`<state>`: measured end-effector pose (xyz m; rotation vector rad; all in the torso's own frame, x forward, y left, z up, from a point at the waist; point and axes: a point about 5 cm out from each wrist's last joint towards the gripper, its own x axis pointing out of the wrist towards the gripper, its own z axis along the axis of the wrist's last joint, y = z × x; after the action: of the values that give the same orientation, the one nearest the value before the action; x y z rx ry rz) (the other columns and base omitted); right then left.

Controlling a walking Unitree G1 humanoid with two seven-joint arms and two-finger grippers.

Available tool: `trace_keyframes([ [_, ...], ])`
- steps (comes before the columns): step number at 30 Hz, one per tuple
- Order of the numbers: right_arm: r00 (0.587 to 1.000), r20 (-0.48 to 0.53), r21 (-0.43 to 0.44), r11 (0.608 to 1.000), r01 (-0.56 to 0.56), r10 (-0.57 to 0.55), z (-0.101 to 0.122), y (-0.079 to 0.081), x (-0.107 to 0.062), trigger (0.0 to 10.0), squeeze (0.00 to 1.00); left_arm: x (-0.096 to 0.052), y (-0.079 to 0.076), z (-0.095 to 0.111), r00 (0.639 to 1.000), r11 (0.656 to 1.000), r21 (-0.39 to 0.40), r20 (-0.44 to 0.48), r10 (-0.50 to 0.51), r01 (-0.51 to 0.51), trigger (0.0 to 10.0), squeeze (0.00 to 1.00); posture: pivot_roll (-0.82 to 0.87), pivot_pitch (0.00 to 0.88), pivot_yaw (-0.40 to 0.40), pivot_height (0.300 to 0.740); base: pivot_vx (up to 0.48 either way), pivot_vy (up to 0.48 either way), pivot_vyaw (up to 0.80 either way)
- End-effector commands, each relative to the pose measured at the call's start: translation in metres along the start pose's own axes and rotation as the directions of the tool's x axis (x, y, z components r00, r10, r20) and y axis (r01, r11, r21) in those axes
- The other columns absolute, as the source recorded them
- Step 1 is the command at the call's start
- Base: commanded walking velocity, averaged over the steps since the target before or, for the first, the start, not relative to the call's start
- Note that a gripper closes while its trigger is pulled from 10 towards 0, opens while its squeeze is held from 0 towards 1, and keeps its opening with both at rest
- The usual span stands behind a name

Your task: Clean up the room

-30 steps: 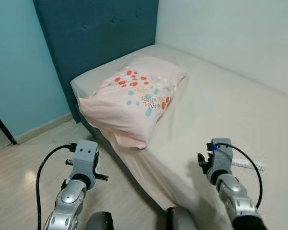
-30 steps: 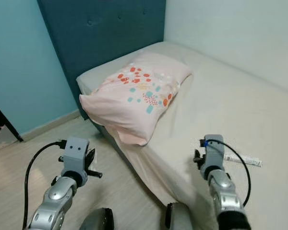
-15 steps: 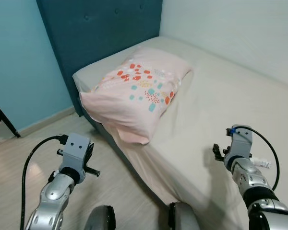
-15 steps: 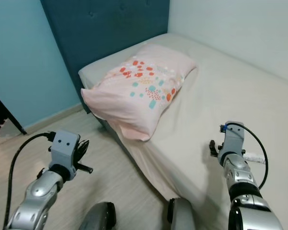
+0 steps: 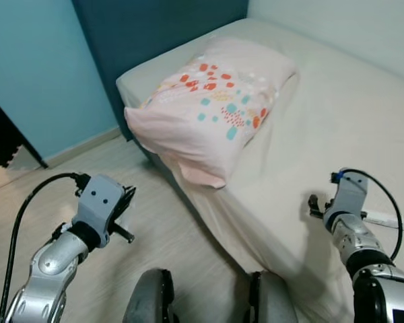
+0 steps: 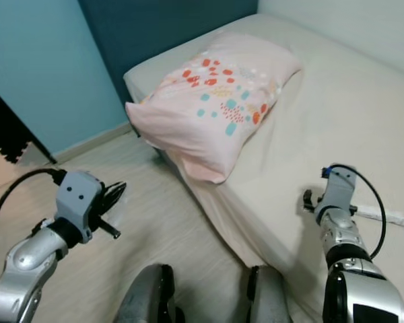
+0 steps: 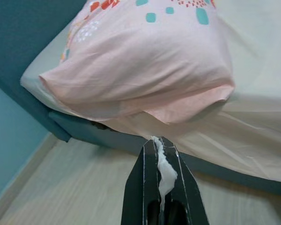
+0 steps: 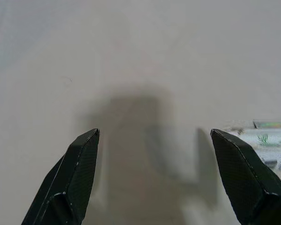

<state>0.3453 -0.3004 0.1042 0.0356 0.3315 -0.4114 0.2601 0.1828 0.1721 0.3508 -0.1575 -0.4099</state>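
Now, head view: right gripper (image 5: 316,203) over bed (image 5: 337,114), white tube (image 5: 389,219) lying at its 3 o'clock, close, long axis across. Pillow (image 5: 212,108) at 11 o'clock, overhanging bed edge.

Left wrist view: left gripper (image 7: 160,146) narrow, pinching white scrap (image 7: 165,169), above floor (image 7: 84,187).

Right wrist view: right gripper wide, nothing between; tube beside one finger. Right arm nearer; open sheet around.

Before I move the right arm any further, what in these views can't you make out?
- White tube on the bed: partly behind the right gripper in the eye views, cut off by the edge in the right wrist view; print too small to read.
- White scrap in the left gripper: mostly hidden between the fingers; material unclear.
- Under the pillow: covered.
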Motion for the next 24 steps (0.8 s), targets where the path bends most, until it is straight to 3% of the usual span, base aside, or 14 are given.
trace_keyframes([
  [1, 1.0, -0.011, -0.011, 1.0, 0.02, -0.02, -0.004, -0.005, 0.0, 10.0, 1.0, -0.003, 0.002, -0.002, 1.0, 1.0, 0.004, -0.024, -0.012, 0.012, 10.0, 0.0, 0.26, 0.325, 0.034, 0.595, 0.0, 0.0, 0.0],
  [7, 0.996, 0.021, -0.151, 0.985, 0.086, -0.084, 0.009, -0.021, 0.001, 10.0, 1.0, -0.004, -0.004, -0.002, 0.999, 0.999, -0.013, -0.024, -0.04, 0.04, 10.0, 0.0, 0.26, 0.327, 0.043, 0.595, 0.0, 0.0, 0.0],
  [10, 0.993, 0.021, -0.158, 0.98, 0.12, -0.118, 0.011, -0.029, 0.0, 10.0, 1.0, -0.005, -0.005, -0.002, 0.999, 0.999, -0.018, -0.027, -0.048, 0.047, 10.0, 0.0, 0.26, 0.327, 0.045, 0.595, 0.0, 0.0, 0.0],
  [11, 0.988, 0.015, -0.136, 0.979, 0.154, -0.154, 0.011, -0.038, 0.0, 10.0, 1.0, -0.006, -0.007, -0.002, 0.998, 0.998, -0.021, -0.03, -0.062, 0.062, 10.0, 0.0, 0.26, 0.329, 0.048, 0.595, 0.0, 0.0, 0.0],
  [15, 0.985, 0.011, -0.127, 0.976, 0.174, -0.174, 0.011, -0.045, -0.001, 10.0, 1.0, -0.006, -0.008, -0.002, 0.997, 0.997, -0.024, -0.032, -0.072, 0.071, 10.0, 0.0, 0.26, 0.329, 0.048, 0.595, 0.0, 0.0, 0.0],
  [16, 0.983, 0.006, -0.121, 0.976, 0.184, -0.184, 0.011, -0.048, -0.002, 10.0, 0.79, -0.006, -0.008, -0.002, 0.996, 0.997, -0.024, -0.034, -0.077, 0.076, 10.0, 0.0, 0.26, 0.329, 0.052, 0.595, 0.0, 0.0, 0.0],
  [18, 0.977, -0.02, -0.123, 0.97, 0.209, -0.212, 0.005, -0.057, -0.003, 10.0, 0.61, -0.006, -0.009, -0.002, 0.996, 0.996, -0.028, -0.035, -0.085, 0.084, 10.0, 0.0, 0.26, 0.332, 0.055, 0.595, 0.0, 0.0, 0.0],
  [19, 0.974, -0.03, -0.126, 0.968, 0.217, -0.223, 0.003, -0.06, -0.004, 10.0, 0.61, -0.006, -0.009, -0.001, 0.996, 0.996, -0.03, -0.036, -0.087, 0.086, 10.0, 0.0, 0.26, 0.332, 0.055, 0.595, 0.0, 0.0, 0.0],
  [20, 0.971, -0.043, -0.123, 0.966, 0.228, -0.235, 0.0, -0.064, -0.005, 10.0, 0.39, -0.006, -0.009, -0.001, 0.995, 0.996, -0.03, -0.037, -0.09, 0.089, 10.0, 0.0, 0.27, 0.33, 0.058, 0.595, 0.0, 0.0, 0.0],
  [21, 0.971, -0.043, -0.123, 0.966, 0.228, -0.235, 0.0, -0.064, -0.005, 10.0, 0.39, -0.006, -0.009, -0.001, 0.995, 0.996, -0.03, -0.037, -0.09, 0.089, 10.0, 0.0, 0.27, 0.33, 0.058, 0.595, 0.0, 0.0, 0.0],
  [22, 0.967, -0.057, -0.113, 0.964, 0.24, -0.247, -0.003, -0.069, -0.007, 10.0, 0.11, -0.007, -0.009, -0.001, 0.995, 0.995, -0.029, -0.038, -0.094, 0.093, 10.0, 0.0, 0.27, 0.331, 0.061, 0.595, 0.0, 0.0, 0.0],
  [24, 0.967, -0.057, -0.113, 0.964, 0.24, -0.247, -0.003, -0.069, -0.007, 10.0, 0.11, -0.007, -0.009, -0.001, 0.995, 0.995, -0.029, -0.038, -0.094, 0.093, 10.0, 0.0, 0.27, 0.331, 0.061, 0.595, 0.0, 0.0, 0.0],
])
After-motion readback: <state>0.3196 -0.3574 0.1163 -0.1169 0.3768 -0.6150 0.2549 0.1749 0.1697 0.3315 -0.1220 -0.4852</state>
